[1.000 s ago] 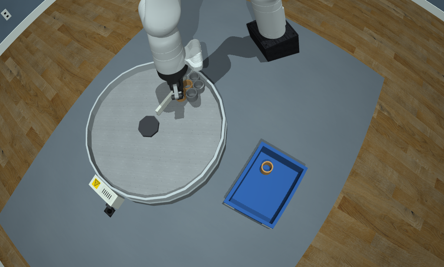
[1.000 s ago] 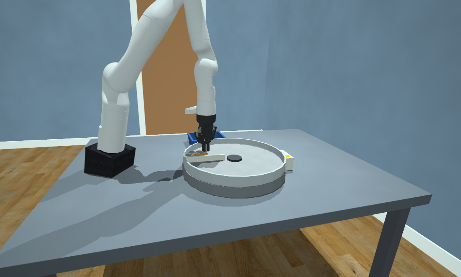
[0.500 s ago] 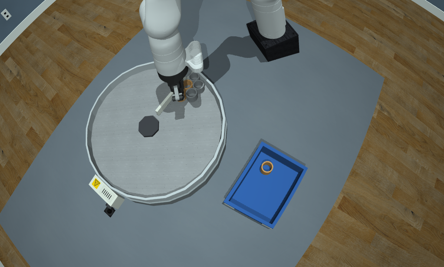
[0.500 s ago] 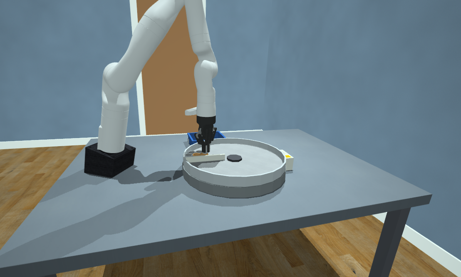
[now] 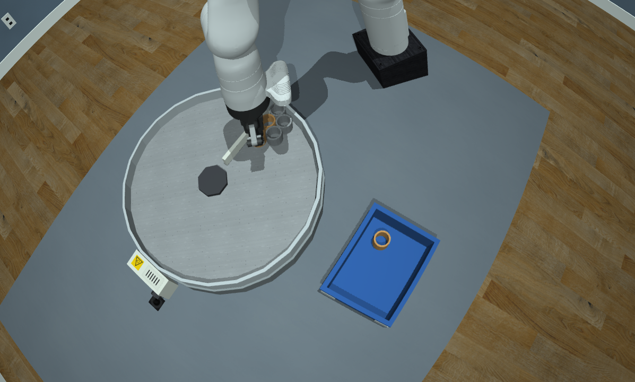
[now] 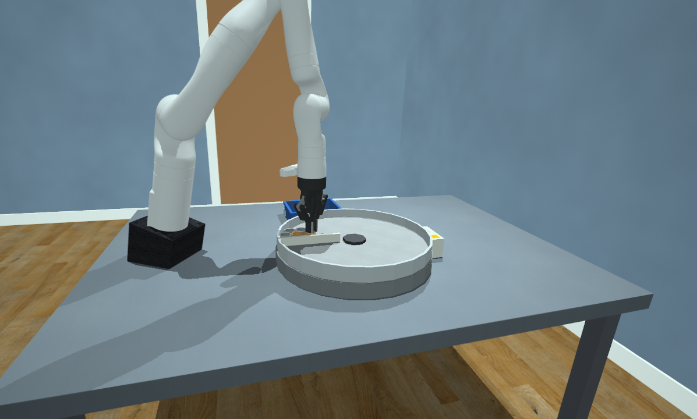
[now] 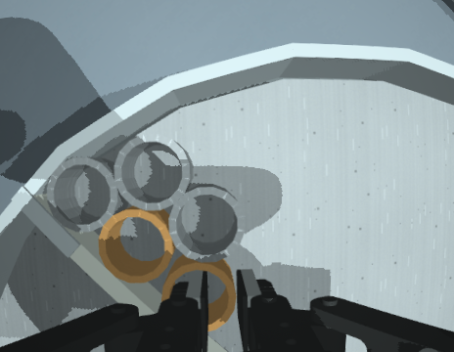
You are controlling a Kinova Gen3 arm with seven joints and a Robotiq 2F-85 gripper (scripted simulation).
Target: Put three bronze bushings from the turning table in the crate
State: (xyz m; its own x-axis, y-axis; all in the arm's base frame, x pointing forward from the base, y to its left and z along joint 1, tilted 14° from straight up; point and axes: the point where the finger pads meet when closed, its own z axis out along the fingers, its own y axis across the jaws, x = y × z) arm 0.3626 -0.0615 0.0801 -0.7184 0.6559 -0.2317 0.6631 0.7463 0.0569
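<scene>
Bronze bushing (image 7: 226,293) below the hand (image 5: 254,142) (image 6: 311,229) (image 7: 222,290); fingers apart.

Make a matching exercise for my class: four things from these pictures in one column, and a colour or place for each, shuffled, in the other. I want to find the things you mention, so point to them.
Things:
1. Crate (image 5: 381,280) (image 6: 291,209)
2. Dark disc (image 5: 212,181) (image 6: 354,239)
3. Three grey bushings (image 5: 290,124) (image 6: 285,234) (image 7: 118,172)
4. Warning label (image 5: 138,261) (image 6: 435,236)

Colours or places:
A. At the middle of the turning table (image 5: 316,180) (image 6: 350,274) (image 7: 292,50)
B. Yellow
C. Near the turning table's rim
D. Blue

Right pairs: 1-D, 2-A, 3-C, 4-B
</scene>
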